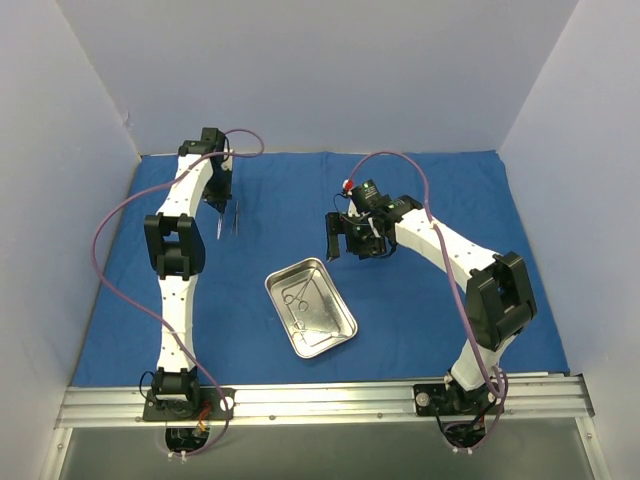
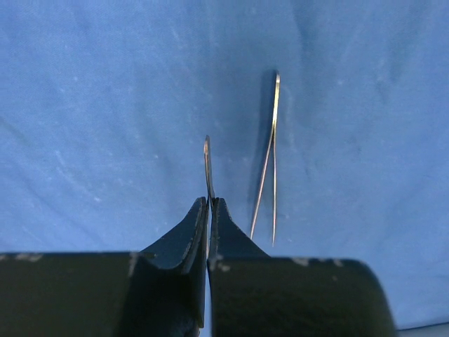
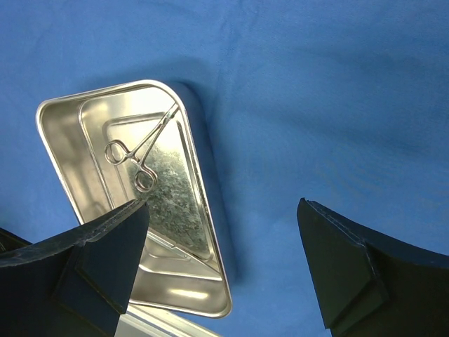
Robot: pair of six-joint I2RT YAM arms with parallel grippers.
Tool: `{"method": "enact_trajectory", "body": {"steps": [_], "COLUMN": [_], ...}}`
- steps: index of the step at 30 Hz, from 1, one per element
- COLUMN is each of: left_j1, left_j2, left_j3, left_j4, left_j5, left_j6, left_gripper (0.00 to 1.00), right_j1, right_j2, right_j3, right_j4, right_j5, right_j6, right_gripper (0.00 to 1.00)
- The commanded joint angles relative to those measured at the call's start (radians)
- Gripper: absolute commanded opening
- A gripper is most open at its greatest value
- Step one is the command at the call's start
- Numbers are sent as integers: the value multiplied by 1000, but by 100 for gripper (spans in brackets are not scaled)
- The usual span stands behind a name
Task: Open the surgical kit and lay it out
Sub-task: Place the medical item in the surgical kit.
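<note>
The blue cloth wrap (image 1: pixel 430 190) lies spread flat over the table. The steel tray (image 1: pixel 338 333) sits on it at the middle, with scissor-like instruments (image 1: pixel 298 297) inside; one (image 3: pixel 137 151) shows in the tray (image 3: pixel 63 140) in the right wrist view. My left gripper (image 1: pixel 218 207) is at the far left, low over the cloth (image 2: pixel 105 105). It (image 2: pixel 209 201) is shut on a thin metal instrument (image 2: pixel 208 165) held edge-on. A second thin instrument (image 2: pixel 270 161) lies on the cloth just right of it (image 1: pixel 237 218). My right gripper (image 1: pixel 345 240) hangs open and empty (image 3: pixel 223 210) above the cloth, beyond the tray.
Pale walls enclose the table on three sides. The aluminium rail (image 1: pixel 320 400) with both arm bases runs along the near edge. Purple cables (image 1: pixel 110 230) loop from each arm.
</note>
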Motion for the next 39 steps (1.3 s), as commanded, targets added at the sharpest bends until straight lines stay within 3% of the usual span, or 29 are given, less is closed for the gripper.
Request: {"method": "enact_trajectory", "body": {"steps": [1,16,24,31,35,39], "left_j1": [3,5,14,23,25,25], "left_j2": [28,84,79,36,-124,-459], "left_j3": [59,97,90,73,4,-339], "left_j4": [-10,27,36,27,-37,88], "left_j5": [-22,-41,-44,-9,-76,-64], "left_j6": [17,13,8,-21,-128,-225], "left_gripper": [2,3,34,44,47,50], "right_j1": [-6,-1,38,113,172,207], "right_j2": [-11,-6,23,72,133,183], "right_j3": [-14,-23,10,93,116,130], "right_j4": [-21,-10,-10,-52,-72,-38], "right_j5": [14,-7,-4,28,42,98], "right_j6": [10,23,33,-3,31,152], "right_gripper": [90,89,89,89,86,80]}}
